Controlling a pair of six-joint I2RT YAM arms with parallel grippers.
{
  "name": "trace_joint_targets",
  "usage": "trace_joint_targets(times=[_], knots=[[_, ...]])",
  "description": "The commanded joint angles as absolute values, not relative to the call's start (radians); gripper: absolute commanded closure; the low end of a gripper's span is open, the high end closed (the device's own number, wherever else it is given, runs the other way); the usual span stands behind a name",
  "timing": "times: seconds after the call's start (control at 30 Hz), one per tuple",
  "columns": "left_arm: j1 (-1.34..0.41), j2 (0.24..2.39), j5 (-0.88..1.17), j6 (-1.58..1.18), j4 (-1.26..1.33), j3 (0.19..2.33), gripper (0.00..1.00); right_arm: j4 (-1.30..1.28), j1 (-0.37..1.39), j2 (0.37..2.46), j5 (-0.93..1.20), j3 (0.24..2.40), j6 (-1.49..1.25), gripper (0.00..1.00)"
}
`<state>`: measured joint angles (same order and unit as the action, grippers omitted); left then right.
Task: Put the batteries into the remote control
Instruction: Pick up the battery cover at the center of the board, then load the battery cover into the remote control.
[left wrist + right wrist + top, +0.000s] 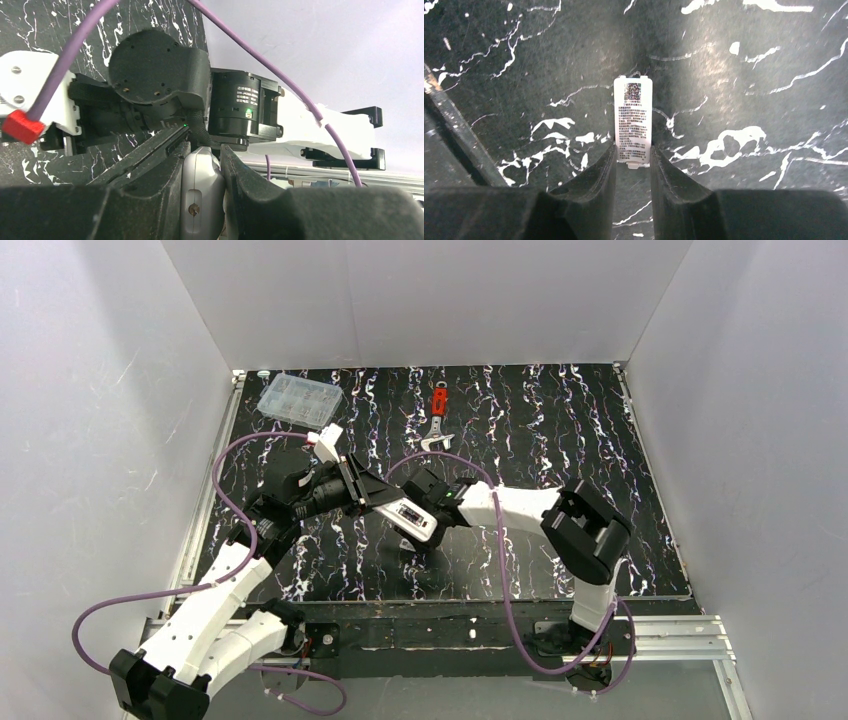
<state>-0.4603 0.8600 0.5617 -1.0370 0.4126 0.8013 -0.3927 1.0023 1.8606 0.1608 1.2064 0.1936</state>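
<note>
Black fingers (pixel 150 200) of the left gripper (pixel 204 150) are clamping the remote control (pixel 200 200) by its edges, holding it above the middle of the table (pixel 749 75). Just beside it, the right gripper (pixel 633 150) is reaching down, and its jaws are pinching only the near end of a small white labelled cover (pixel 633 120) that is lying flat on the table. Because that piece is thin and caught at one end, it is likely to pivot or slip out as it is being lifted, and the fingertips are at risk of scraping the tabletop. I am making out no batteries anywhere, so fitting the cover now would probably be closing an empty remote. Any push on the remote could also twist it in the left grip.
</note>
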Motion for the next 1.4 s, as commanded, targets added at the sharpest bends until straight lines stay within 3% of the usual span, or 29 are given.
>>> trace_joint_targets(times=[0.0,0.23,0.7,0.93,1.1,1.37], knots=[[-0.456,0.840,0.583,-1.037,0.459,0.823,1.00,-0.354,0.976,1.766,0.215,1.153,0.084,0.79],[-0.455,0.852,0.574,-1.045,0.480,0.810,1.00,-0.336,0.910,1.588,0.197,1.058,-0.020,0.81],[-0.453,0.851,0.544,-1.051,0.513,0.781,1.00,-0.622,0.770,1.304,0.069,1.061,-0.026,0.81],[-0.450,0.885,0.548,-1.102,0.638,0.727,1.00,-0.830,0.755,1.219,0.097,1.287,-0.004,0.84],[-0.449,0.881,0.489,-1.107,0.690,0.686,1.00,-1.007,0.768,1.274,0.168,1.538,-0.031,0.89],[-0.449,0.911,0.458,-1.133,0.725,0.681,1.00,-1.121,0.847,1.374,0.172,1.751,-0.003,0.89]])
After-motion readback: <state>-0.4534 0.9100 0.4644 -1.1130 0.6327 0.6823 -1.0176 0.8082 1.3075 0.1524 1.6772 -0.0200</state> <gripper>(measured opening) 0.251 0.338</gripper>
